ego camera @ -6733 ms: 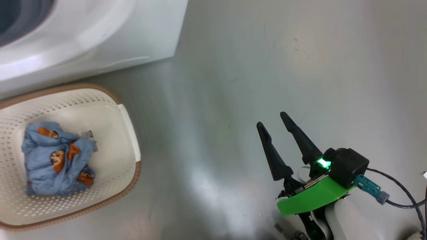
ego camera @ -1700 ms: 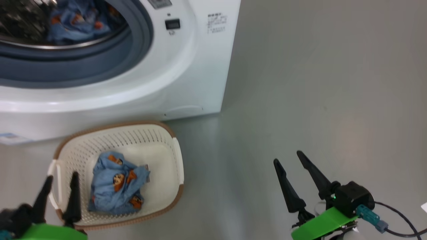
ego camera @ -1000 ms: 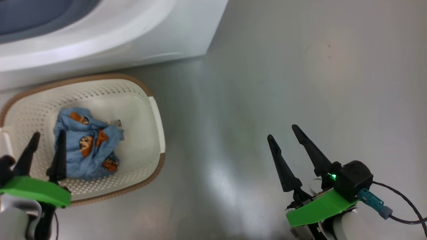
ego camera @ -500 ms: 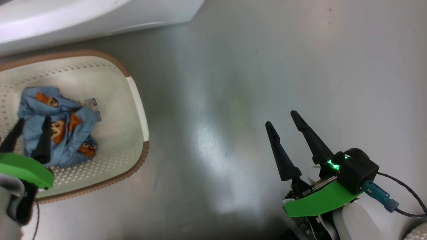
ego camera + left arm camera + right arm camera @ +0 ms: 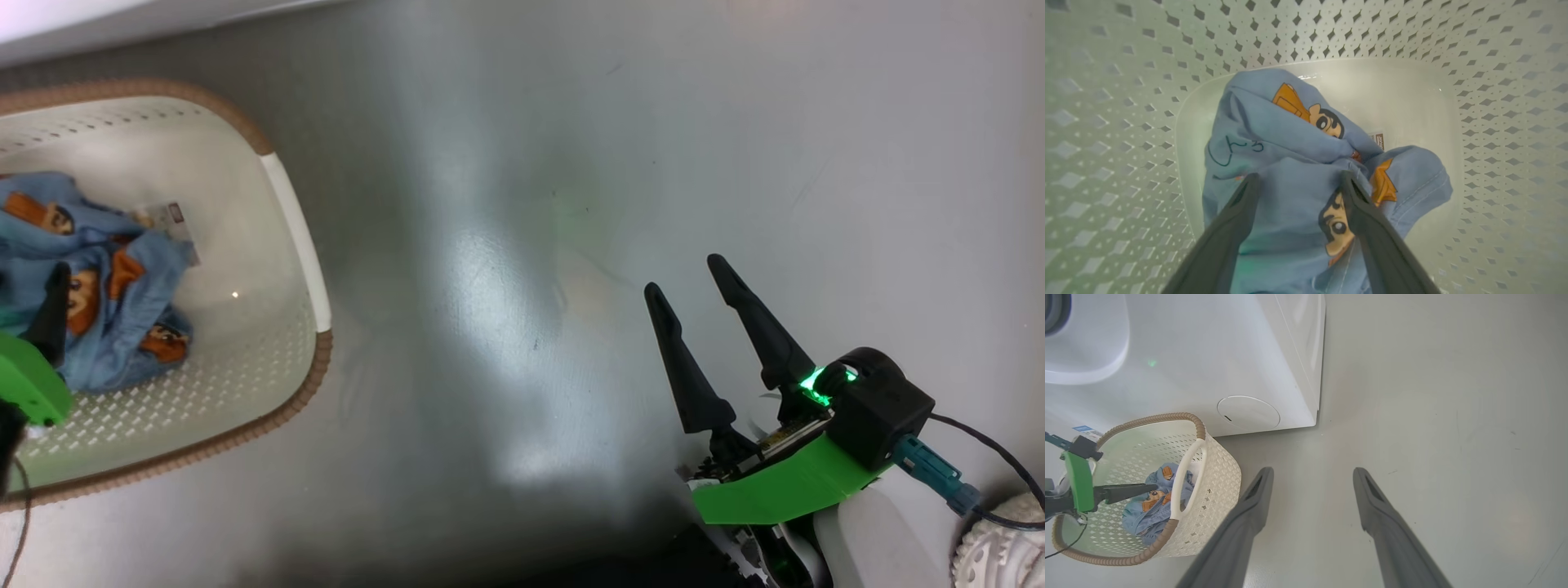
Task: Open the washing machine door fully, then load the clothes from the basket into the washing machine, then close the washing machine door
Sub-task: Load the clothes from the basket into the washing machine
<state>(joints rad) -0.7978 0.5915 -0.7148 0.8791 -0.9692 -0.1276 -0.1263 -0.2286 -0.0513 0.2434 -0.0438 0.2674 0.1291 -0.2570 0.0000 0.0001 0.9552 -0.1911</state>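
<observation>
Left wrist view puts my left gripper (image 5: 1299, 177) spread wide, both fingers (image 5: 1229, 228) over the crumpled blue clothes (image 5: 1290, 134) at centre frame, down inside the basket (image 5: 1126, 102). My worry: if I close too high I pinch one loose fold and the bundle slips out on the lift; too deep and the tips jam against the basket bottom or drag the basket along. In the head view my right gripper (image 5: 683, 273), also wide and empty, hangs over the floor (image 5: 531, 163) at lower right
</observation>
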